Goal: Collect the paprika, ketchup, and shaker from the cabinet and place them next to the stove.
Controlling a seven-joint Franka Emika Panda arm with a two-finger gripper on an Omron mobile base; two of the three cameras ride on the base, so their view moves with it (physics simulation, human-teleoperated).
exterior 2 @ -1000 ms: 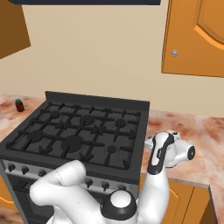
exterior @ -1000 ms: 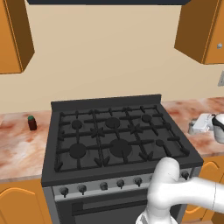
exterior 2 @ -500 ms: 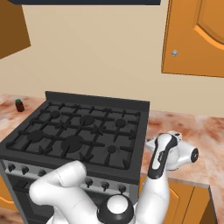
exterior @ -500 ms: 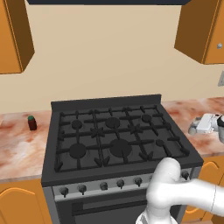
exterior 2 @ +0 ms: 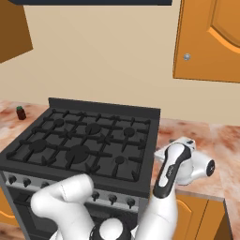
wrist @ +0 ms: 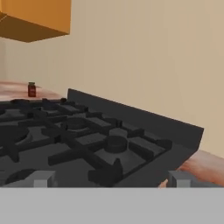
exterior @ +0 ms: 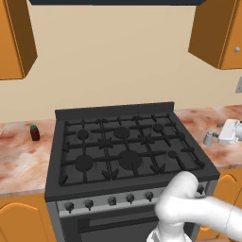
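Sitting left of stove (exterior: 127, 151): paprika (exterior: 34, 133).

One paprika (exterior: 34, 133), one shaker (exterior: 209, 138), one stove (exterior: 124, 153).

Robot arm, white with dark joints, rendered

Links: smooth glossy white shells, rounded and tubular, with a bulbous elbow housing. Joints: dark grey to black bands and a long dark inlay strip down the forearm side; one round dark cap with a pale centre on the wrist end, beside the gripper. Base joint: white dome ringed in dark grey. Hand: boxy white block carrying the gripper (exterior: 215, 137); its fingertips (wrist: 41, 179) appear as small square grey blocks in the hand view. No cables, screws or printed markings can be made out.
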